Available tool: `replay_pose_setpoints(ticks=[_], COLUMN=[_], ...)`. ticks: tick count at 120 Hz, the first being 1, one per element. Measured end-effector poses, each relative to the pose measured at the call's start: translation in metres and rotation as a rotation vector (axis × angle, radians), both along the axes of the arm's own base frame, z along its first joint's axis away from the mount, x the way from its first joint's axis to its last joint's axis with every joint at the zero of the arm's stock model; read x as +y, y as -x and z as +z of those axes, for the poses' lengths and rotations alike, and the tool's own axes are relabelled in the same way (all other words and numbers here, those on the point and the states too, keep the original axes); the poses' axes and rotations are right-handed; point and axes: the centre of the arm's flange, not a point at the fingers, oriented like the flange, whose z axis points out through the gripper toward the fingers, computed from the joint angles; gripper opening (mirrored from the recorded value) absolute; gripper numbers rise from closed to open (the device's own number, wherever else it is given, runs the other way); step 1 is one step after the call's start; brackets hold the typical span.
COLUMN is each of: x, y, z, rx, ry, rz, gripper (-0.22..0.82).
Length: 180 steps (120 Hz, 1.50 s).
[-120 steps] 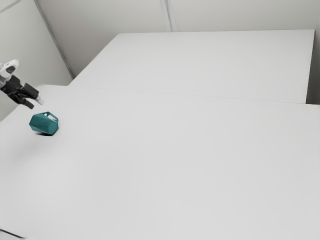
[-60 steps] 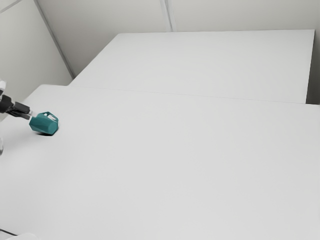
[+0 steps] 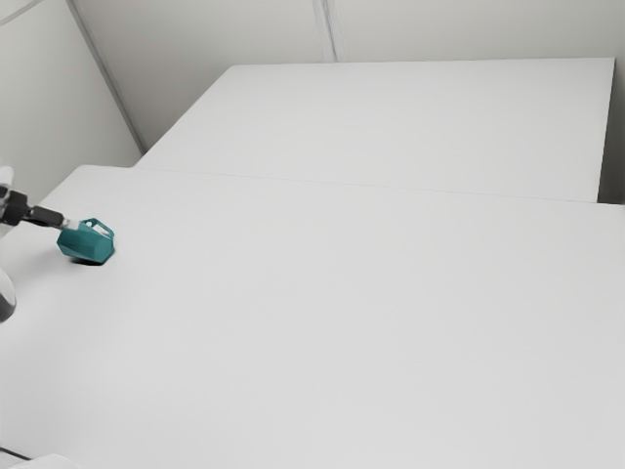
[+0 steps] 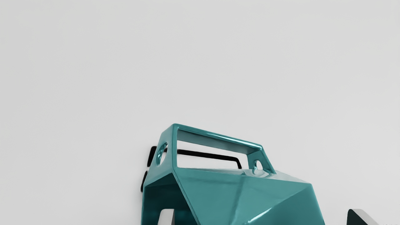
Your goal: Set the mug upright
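Observation:
The teal faceted mug [image 3: 88,243] lies on its side on the table at the exterior view's left, its handle raised. My gripper [image 3: 70,225] is at the mug's edge, coming in from the exterior view's left. In the wrist view the mug [image 4: 237,193] has its handle at the top of its body and a dark mouth at one end. My gripper [image 4: 262,217] stands open there, the fingers wide apart: one tip [image 4: 166,217] is at the mouth, the other [image 4: 359,217] beyond the opposite end. The mug's lower part is cut off from sight.
The white table [image 3: 322,313] stretches toward the exterior view's right. Behind it is another white surface [image 3: 391,122], with pale walls around. A dark cable [image 3: 15,453] lies at the near left corner.
My hand has come down from above the mug and tilted flatter, its fingertips now at the mug's edge. The mug lies as before.

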Motion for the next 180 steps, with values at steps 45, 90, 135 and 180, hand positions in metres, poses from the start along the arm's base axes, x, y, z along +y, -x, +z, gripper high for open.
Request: replay_pose_setpoints(ticks=[45, 90, 135, 180], x=[-0.003, -0.011, -0.028, -0.047], y=[0.013, 0.022, 0.020, 0.017], z=[-0.010, -0.017, -0.015, -0.001], rx=[0.010, 0.032, 0.031, 0.018], ry=[0.055, 0.113, 0.178, 0.250], rz=[-0.076, -0.145, -0.220, -0.302], gripper=[0.60, 0.54, 0.24, -0.10])
